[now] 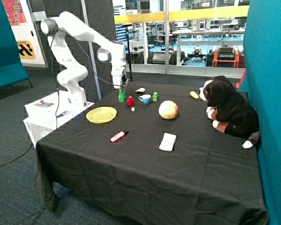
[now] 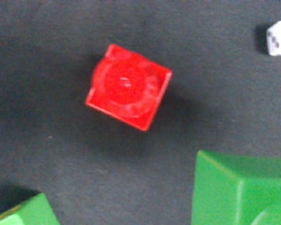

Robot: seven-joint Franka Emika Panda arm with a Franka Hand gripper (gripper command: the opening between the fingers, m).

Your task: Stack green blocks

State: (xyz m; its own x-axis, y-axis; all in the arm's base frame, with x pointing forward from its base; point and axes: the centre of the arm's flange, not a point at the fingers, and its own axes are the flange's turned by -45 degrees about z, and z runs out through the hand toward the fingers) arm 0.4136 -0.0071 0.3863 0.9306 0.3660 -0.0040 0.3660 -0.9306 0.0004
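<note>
Gripper [image 1: 122, 88] sat directly over the green plastic pair [image 1: 122, 96] beside the small red studded block [image 1: 130, 101]; couldn't tell whether it was clamped or released. That pair looked like two small green studded blocks [image 2: 241, 190] not yet joined. The third green block [image 1: 155, 96] stood past the blue cup [image 1: 145, 99]. Judged light, rigid, slick plastic: best pinched on flat opposite sides, below the stud.
</note>
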